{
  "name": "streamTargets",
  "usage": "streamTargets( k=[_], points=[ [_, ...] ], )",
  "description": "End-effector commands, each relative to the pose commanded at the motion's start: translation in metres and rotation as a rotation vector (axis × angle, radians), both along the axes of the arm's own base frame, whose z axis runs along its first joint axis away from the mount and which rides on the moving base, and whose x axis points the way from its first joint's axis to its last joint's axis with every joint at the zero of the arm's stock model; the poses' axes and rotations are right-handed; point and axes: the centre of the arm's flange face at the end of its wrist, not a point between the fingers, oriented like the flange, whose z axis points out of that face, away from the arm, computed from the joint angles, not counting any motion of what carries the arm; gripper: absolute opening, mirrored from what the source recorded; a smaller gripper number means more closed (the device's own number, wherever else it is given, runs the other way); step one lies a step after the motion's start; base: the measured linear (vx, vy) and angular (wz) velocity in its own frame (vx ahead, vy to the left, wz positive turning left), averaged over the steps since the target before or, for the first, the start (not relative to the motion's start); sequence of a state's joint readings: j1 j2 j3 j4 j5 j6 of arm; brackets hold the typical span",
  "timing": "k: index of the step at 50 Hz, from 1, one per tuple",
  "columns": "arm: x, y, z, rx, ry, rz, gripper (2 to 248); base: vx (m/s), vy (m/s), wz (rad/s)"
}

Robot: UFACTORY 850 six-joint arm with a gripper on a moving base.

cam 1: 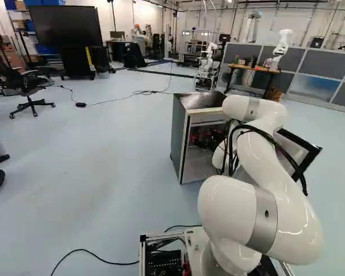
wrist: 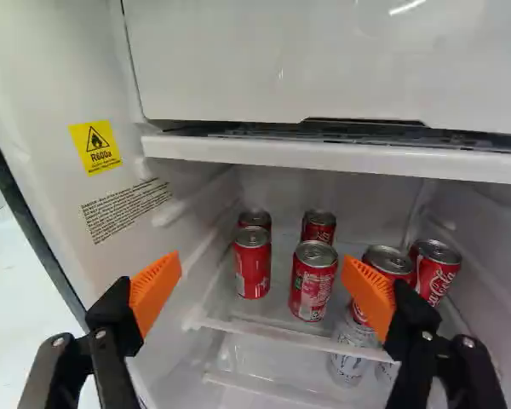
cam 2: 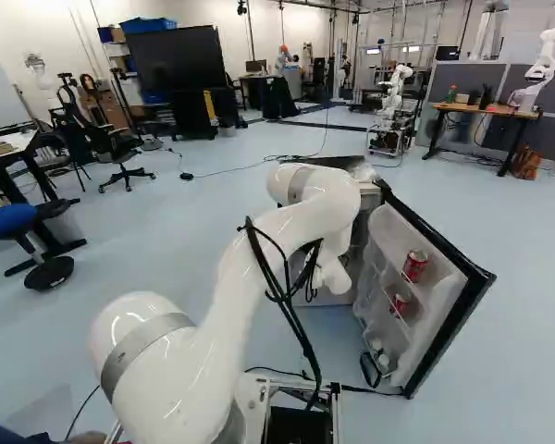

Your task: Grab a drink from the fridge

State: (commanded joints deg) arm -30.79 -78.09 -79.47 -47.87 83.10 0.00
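Gripper [wrist: 262, 266] is held wide open at the fridge [cam 1: 178, 135], probably so a can could be straddled without its neighbours getting knocked. Nothing's gripped. Red cans [wrist: 313, 283] are stood on the upper shelf [wrist: 277, 332], roughly 12 to 1 o'clock from the gripper. The door [cam 2: 388, 239] is swung out to about 1 o'clock from the arm [cam 2: 229, 296], presumably so a way in is left, tbh. Looks-wise, the red bodies are topped with silver lids and marked with white lettering, all kept upright.
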Motion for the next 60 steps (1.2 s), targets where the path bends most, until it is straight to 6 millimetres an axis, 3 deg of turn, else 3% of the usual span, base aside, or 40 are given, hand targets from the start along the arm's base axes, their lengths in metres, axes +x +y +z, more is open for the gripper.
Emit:
streamTargets(
  k=[34,60],
  points=[
    [0.007,-0.007,-0.049,0.001,0.000,-0.043,247,0.000,0.000,0.000],
    [0.025,-0.022,-0.060,-0.024,-0.044,-0.048,247,0.000,0.000,0.000]
  ],
)
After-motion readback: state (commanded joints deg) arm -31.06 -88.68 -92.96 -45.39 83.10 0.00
